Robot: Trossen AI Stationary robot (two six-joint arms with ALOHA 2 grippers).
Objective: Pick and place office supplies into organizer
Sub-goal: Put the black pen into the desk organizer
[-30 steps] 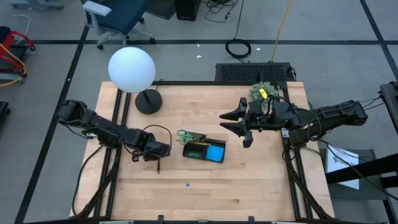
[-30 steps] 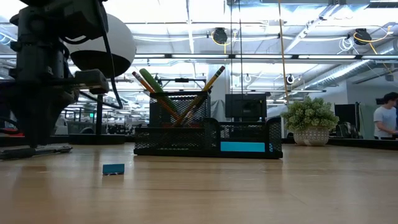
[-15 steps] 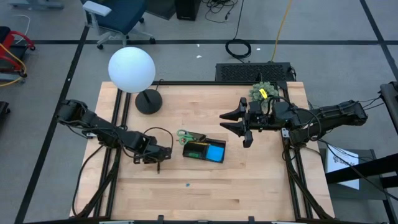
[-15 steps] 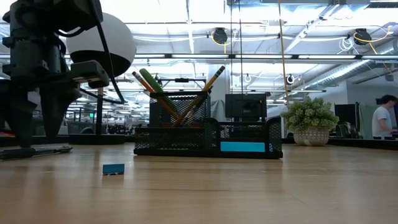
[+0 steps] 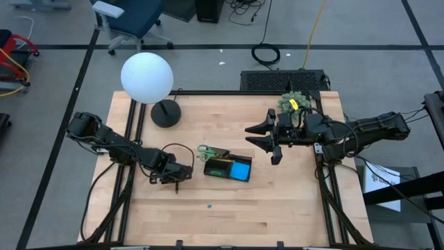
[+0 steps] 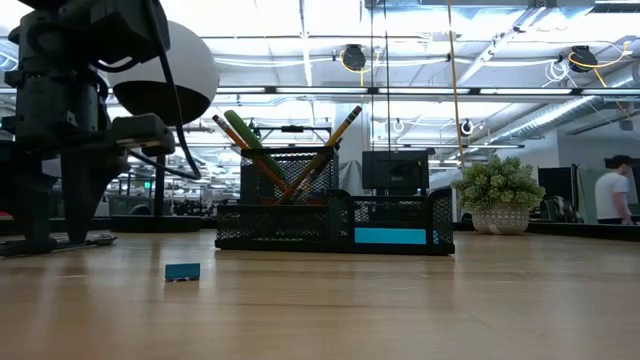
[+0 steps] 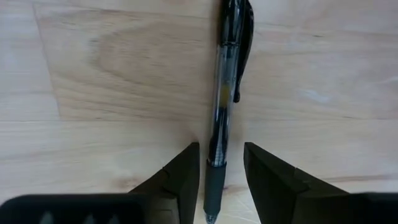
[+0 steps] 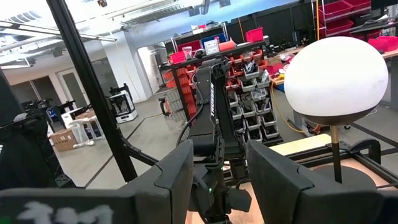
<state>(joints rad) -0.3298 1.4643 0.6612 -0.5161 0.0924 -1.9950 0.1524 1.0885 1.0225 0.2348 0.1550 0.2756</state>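
Already well stocked, the organizer (image 5: 228, 167) sits on the table (image 5: 229, 208) just beside the left gripper (image 5: 177, 174), on the side toward the table's middle, and well apart from the right gripper (image 5: 265, 136). Its taller back section holds the pencils (image 6: 335, 135), which lean out of the mesh in the low view, along with a green stick-like item that cannot be identified. The blue pad (image 5: 241, 170) fills one low compartment. The scissors (image 5: 210, 152) lie at the organizer's far edge, green handles poking outward; whether they rest inside or against it cannot be told.

Two pieces appear to remain on the wood. A dark pen (image 7: 225, 106) lies flat directly beneath the left gripper, its grip end between the two fingers, which stand apart on either side without touching it, in the left wrist view. A second pen is not visible anywhere. The small eraser (image 6: 182, 271) rests alone near the table's front edge, well apart from both grippers.

Waiting above the table on the organizer's other side, the right gripper has its fingers apart and holds nothing.

By this showing, most of the job looks done, with the pen apparently the piece in hand and the eraser to follow.
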